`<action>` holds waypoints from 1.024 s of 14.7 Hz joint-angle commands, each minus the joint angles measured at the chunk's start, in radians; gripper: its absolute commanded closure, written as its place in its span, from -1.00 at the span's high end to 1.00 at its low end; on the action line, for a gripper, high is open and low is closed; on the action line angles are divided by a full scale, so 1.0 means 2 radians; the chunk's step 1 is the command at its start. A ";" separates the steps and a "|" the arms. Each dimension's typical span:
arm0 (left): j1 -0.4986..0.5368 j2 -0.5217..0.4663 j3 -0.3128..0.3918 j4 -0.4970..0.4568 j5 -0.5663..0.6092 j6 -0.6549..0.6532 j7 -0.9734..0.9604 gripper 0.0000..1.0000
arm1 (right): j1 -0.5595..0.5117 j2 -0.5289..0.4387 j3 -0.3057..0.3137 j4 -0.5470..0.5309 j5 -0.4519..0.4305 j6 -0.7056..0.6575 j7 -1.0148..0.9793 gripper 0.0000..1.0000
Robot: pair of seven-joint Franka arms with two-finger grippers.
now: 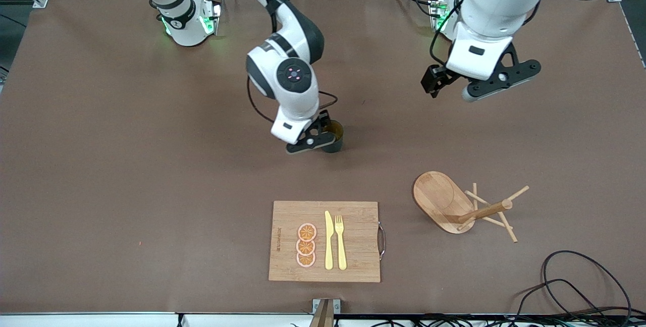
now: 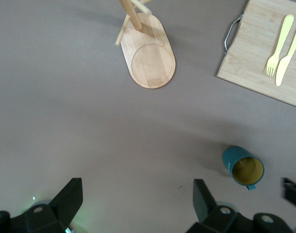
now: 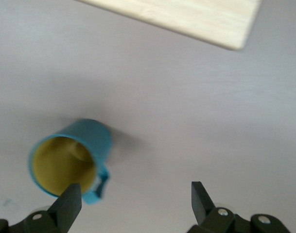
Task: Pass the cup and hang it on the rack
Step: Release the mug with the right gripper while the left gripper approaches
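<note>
Cutting board (image 1: 325, 241), nearest the front cam, lies at 6 o'clock on the table (image 1: 126, 165) w/ three orange slices (image 1: 306, 245), a yellow knife (image 1: 328, 240) and a yellow fork (image 1: 340, 241); metal handle faces the left arm's end. Rack (image 1: 456, 206) stands at approx. 4 o'clock, upright on its oval base, central post and thin pegs bare; no cup on it yet.

Cup (image 1: 333, 136): upright on the table near centre, farther from the front cam than the board, mustard inside showing, handle pointing roughly toward the right arm's base (judged from the right wrist view).

Right gripper (image 1: 310, 141): well above the table, higher than the cup; jaws wide, empty. One finger (image 3: 70, 204) looks close to the cup's rim in the right wrist view but is well above it. Left gripper (image 1: 469, 82): up over bare table at approx. 1–2 o'clock, jaws wide, empty; this arm waits.

Stage (judgement): approach to the pick; grasp, pass and hang all remain.

Risks (judgement):
- Fingers seem offset to one side of the cup and well above it, so closing now would touch nothing.
- A grip covering the handle would leave the left gripper nothing free for the peg.
- Rack's pegs are thin; a misaligned handle would slip off or push the rack over.
</note>
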State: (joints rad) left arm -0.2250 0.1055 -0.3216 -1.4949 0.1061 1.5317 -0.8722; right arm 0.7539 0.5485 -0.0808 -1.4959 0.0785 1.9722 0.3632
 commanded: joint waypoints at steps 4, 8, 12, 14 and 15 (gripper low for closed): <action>-0.036 0.018 -0.003 0.014 0.061 -0.004 -0.028 0.91 | -0.138 -0.075 0.009 -0.012 0.001 -0.092 -0.035 1.00; -0.074 0.035 -0.005 0.023 0.070 -0.003 -0.088 0.83 | -0.230 -0.101 0.008 -0.008 0.000 -0.125 -0.078 1.00; -0.138 0.065 -0.004 0.028 0.139 -0.003 -0.180 0.99 | -0.291 -0.123 -0.001 -0.004 -0.006 -0.155 -0.117 1.00; -0.173 0.093 -0.003 0.045 0.164 -0.003 -0.218 0.99 | -0.312 -0.134 -0.007 0.005 -0.007 -0.155 -0.118 1.00; -0.201 0.117 -0.003 0.050 0.200 -0.003 -0.258 0.99 | -0.327 -0.134 -0.011 0.015 -0.007 -0.172 -0.117 1.00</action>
State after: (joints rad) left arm -0.5624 0.2580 -0.3301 -1.4548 0.4178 1.5368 -1.3014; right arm 0.1410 0.3044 -0.1057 -1.4767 0.0746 1.6657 0.1289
